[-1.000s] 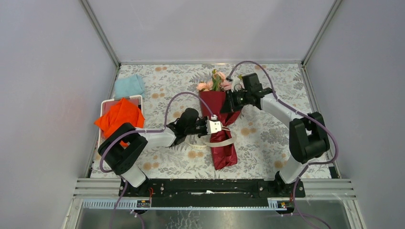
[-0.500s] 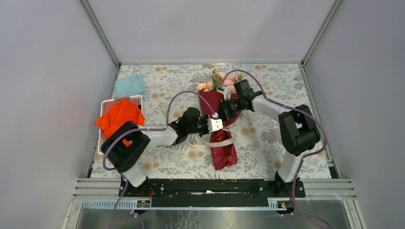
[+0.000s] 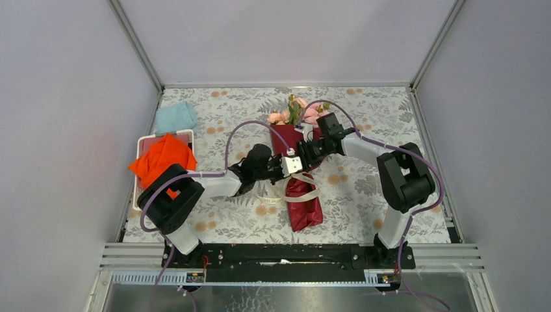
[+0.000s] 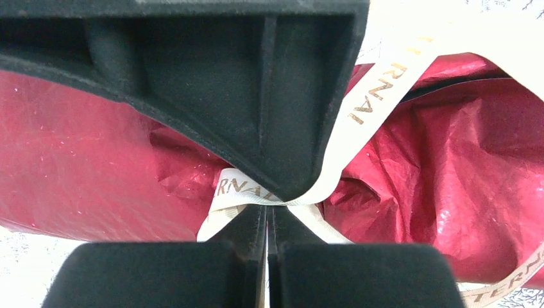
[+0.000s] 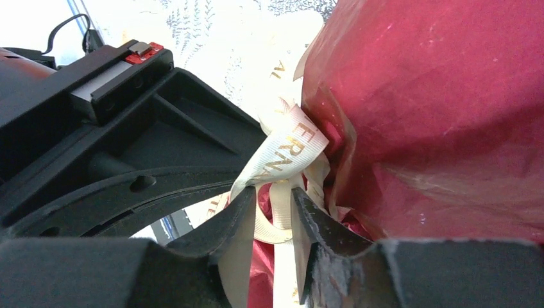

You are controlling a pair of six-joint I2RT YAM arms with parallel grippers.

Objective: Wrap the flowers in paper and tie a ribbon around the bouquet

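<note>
Thin crimson paper (image 4: 449, 167), crinkled, faintly glittery, half-glossy. Across the paper, soft cream ribbon (image 4: 378, 90): woven cloth, matt, gold-printed lettering. Against the paper, left gripper (image 4: 266, 217) in matt black, finely grainy plastic. Under the paper, matt printed tablecloth (image 3: 364, 195).

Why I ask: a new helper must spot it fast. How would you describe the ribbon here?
On the flower-print tablecloth, find the dark red paper bouquet lying mid-table, pink roses toward the far edge. The ribbon crosses its narrow waist. It is the only cream flat band, printed with gold letters, unlike the orange cloth and blue cloth at the left.
</note>
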